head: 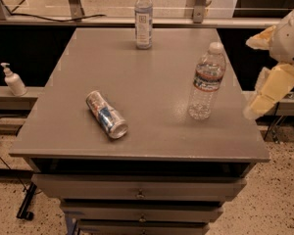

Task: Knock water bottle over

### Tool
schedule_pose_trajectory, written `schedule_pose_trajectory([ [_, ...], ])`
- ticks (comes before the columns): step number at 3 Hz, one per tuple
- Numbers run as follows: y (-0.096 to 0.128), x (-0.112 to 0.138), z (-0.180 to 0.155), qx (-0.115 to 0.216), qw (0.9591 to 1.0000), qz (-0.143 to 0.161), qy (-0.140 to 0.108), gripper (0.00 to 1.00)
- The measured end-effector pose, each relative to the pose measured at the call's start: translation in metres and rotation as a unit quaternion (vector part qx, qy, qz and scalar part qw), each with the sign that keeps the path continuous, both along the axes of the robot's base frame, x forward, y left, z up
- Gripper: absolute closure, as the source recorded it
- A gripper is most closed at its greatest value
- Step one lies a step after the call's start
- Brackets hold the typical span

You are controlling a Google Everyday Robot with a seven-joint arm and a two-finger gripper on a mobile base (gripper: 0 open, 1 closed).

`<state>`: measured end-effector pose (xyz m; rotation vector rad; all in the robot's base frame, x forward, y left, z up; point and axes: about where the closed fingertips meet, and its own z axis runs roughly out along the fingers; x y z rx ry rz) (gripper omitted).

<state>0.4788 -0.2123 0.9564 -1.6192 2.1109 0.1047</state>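
The water bottle (206, 81) stands upright on the right part of the grey table (137, 77). It is clear ribbed plastic with a white cap and a red, white and blue label band. My gripper (250, 77) is at the right edge of the view, beside the table's right edge and a little to the right of the bottle, not touching it. Its two cream-coloured fingers (269, 89) stand apart with nothing between them.
A silver-and-blue drink can (107, 114) lies on its side at the table's front left. A slimmer smooth bottle (143, 17) stands at the back edge. A white pump dispenser (12, 80) sits on a ledge to the left. Drawers (139, 190) are below the tabletop.
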Motion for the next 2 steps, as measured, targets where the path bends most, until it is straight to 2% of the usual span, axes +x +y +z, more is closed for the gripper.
schedule_pose_trajectory([
  [1, 0.018, 0.026, -0.015, 0.106, 0.9942, 0.016, -0.004, 0.00],
  [2, 0.042, 0.029, -0.033, 0.197, 0.9800, 0.026, 0.017, 0.00],
])
